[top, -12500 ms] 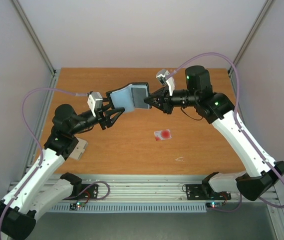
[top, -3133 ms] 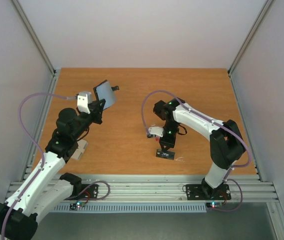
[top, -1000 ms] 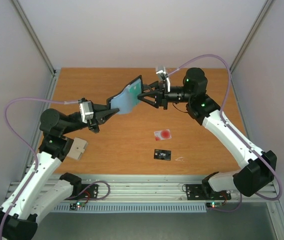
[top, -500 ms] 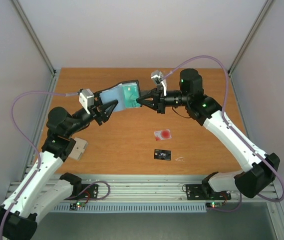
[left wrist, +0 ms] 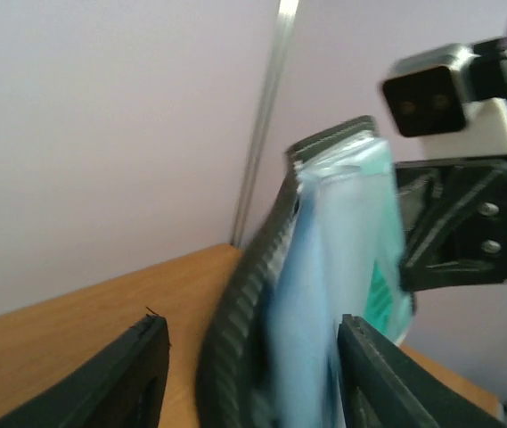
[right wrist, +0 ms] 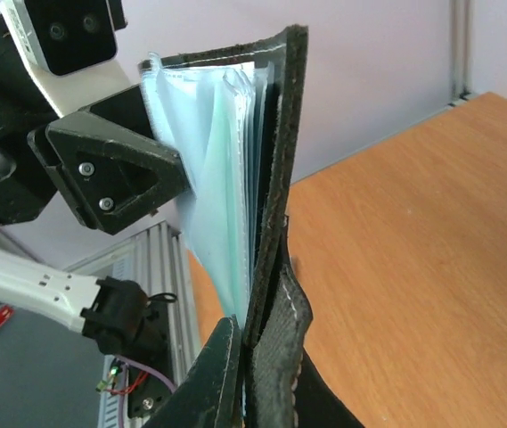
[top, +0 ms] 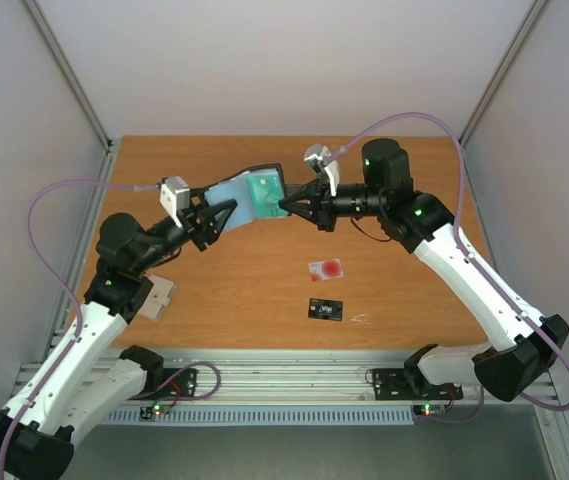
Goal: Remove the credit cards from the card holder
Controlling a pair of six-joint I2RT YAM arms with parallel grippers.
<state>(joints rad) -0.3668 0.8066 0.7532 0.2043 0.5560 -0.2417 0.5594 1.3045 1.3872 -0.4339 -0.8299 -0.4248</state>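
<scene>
My card holder (top: pixel 230 196) hangs open, black outside, pale blue inside, teal card (top: pixel 262 188) showing; right fingers (right wrist: pixel 213 379) clamp it, left fingers (left wrist: pixel 137 374) apart.

- Left arm (top: pixel 84 320), right arm (top: pixel 479 285): white shells, black joints; right carried green lights.
- Lilac cable (top: pixel 409 114) looped off each.
- Wrist camera (top: pixel 174 193) was white, twin dark lenses.
- Left gripper (top: pixel 229 215), right gripper (top: pixel 286 207) had black triangular frames, silver screws.

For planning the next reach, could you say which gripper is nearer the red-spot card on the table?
Right. The right gripper is behind and left of the red-spot card; the left gripper is farther left, past the card holder.
</scene>
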